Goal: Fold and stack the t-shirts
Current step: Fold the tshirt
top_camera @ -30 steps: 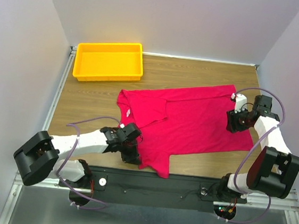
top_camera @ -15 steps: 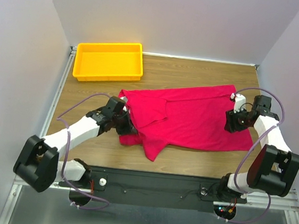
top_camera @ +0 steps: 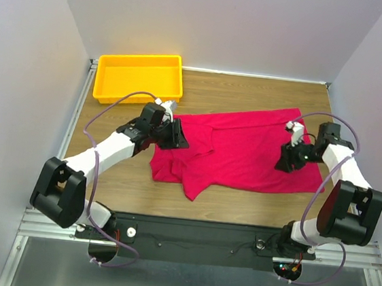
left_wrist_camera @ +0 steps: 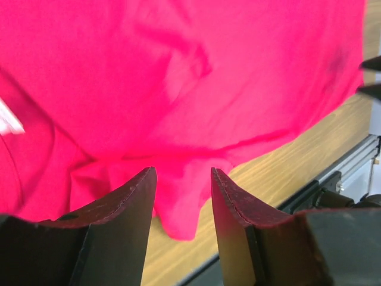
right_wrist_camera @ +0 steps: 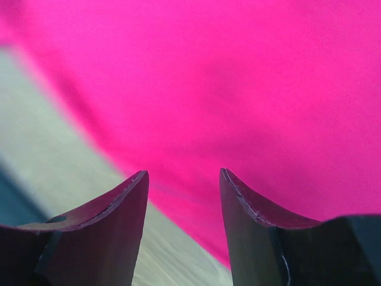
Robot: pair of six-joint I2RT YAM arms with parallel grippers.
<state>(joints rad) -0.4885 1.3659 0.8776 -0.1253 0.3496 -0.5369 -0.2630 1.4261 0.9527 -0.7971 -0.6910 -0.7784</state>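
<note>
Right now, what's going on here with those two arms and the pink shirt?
Two robot arms are folding a crimson-pink t-shirt that lies spread on the wooden table, its left part bunched and folded over. The left claw is open over the shirt's left end, and the right claw is open over its right end; neither holds the cloth. A yellow tray sits at the far left corner, apart from the shirt.

Yellow tray (top_camera: 139, 79) on wooden table (top_camera: 251, 95)
</note>
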